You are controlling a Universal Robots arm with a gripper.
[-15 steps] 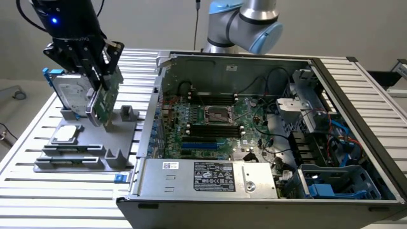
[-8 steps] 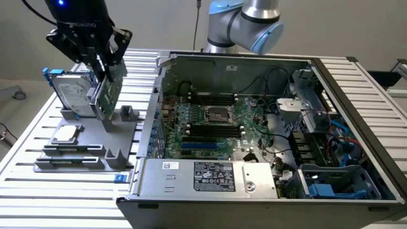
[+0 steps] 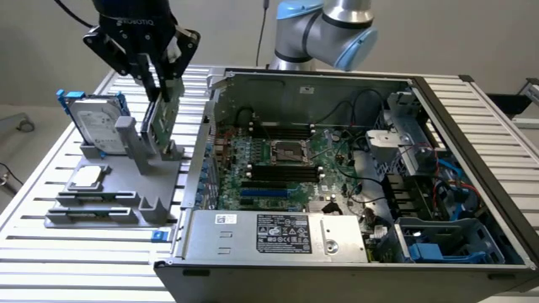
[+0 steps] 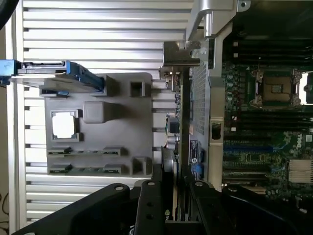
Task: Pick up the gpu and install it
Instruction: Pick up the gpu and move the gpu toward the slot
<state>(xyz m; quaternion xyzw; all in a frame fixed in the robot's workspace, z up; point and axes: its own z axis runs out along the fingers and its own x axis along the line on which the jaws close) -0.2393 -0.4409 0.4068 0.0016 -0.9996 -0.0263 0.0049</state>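
Well, the tool (image 3: 161, 95) is closed on the top edge of the gpu (image 3: 158, 123), one finger on each flat side, so the thin card cannot tip or slip. The gpu hangs upright above the gray holder (image 3: 118, 189), which sits on the slatted tabletop (image 3: 126, 265) just beside the open computer case (image 3: 337, 82). The holder has slots that keep tall parts upright, and that leaves the top edge free to be pinched from above. The bottom of the card is out of its slot now. In the wrist view the gpu (image 4: 183, 122) shows as a thin line running away from the tool (image 4: 173, 183), with its silver end plate at the far end. A hard drive (image 3: 97, 120) in a blue frame stands in the same holder on the side away from the case, and a flat processor chip (image 3: 88, 178) lies in a shallow pocket nearer the front. They are spaced apart so the tool can reach one part without bumping another. The case lies on its side with the cover off, so the green motherboard (image 3: 278, 164) faces up, and a card held upright like this runs crosswise to its long card slots (image 3: 262, 189).
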